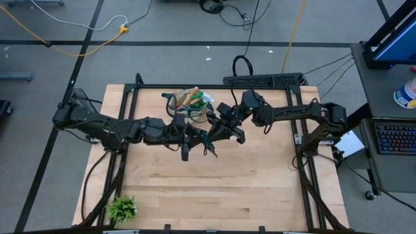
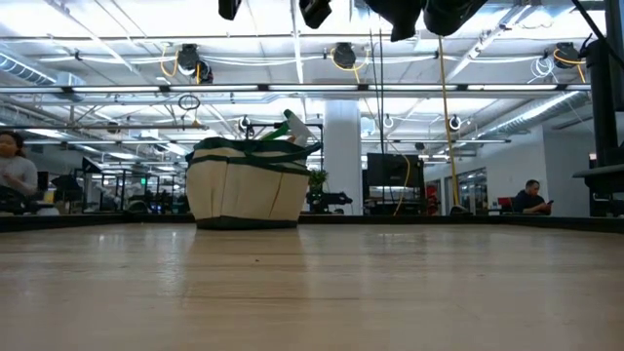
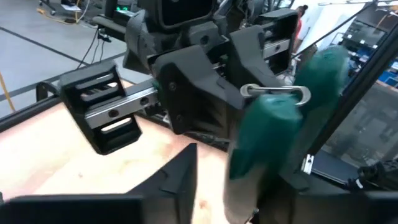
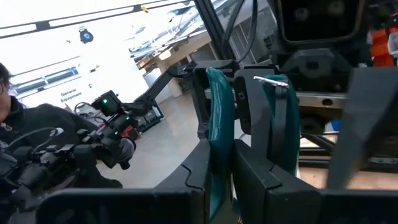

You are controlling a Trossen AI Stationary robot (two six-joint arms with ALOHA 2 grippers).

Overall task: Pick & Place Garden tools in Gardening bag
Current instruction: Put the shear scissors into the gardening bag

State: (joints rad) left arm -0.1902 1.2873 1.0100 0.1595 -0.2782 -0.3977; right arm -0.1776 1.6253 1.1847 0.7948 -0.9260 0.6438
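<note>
The pruning shears (image 1: 207, 139) have teal-green handles joined by a metal clasp (image 4: 270, 81). They are held high over the table's middle, just in front of the beige gardening bag (image 1: 188, 104), which stands on its base (image 2: 249, 222) with several tools sticking out. My right gripper (image 1: 224, 133) is shut on one handle. My left gripper (image 1: 188, 146) is open, with its fingers on either side of the other handle (image 3: 264, 140). I see table between one left finger (image 3: 183, 174) and that handle. My right gripper pinches one teal handle of the shears (image 4: 219, 134) between its two fingers. It comes from the table's right side. The fingers lie across the handle, below the clasp end. The shears are lifted clear of the table.
A small leafy plant (image 1: 122, 208) stands at the near left corner. Dark frame rails (image 1: 195, 86) run along the table's sides and far edge. Bare wood (image 1: 247, 188) spans the near half. People sit in the room behind (image 2: 15, 175).
</note>
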